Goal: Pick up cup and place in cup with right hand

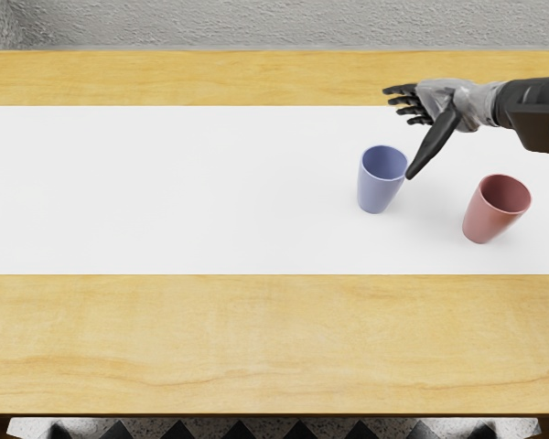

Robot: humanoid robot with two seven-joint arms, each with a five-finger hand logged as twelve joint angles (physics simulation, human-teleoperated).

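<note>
One robot hand [446,99], the right, hangs at the far right of the counter [238,334], fingers spread and holding nothing; from where I stand, it ought to come nearer and lower, straddle the blue cup [378,190] between thumb and fingers, then squeeze gently and lift upright. I count two cups on one white mat [146,192]: the blue one left, the pink cup [488,218] right.

Periwinkle cup [376,192], dusty-red cup [485,222]
White strip [165,192], honey-yellow wood-grained table [256,338], black-and-grey right hand [446,96], grey wall [256,23], speckled floor [270,429] with black triangles.
</note>
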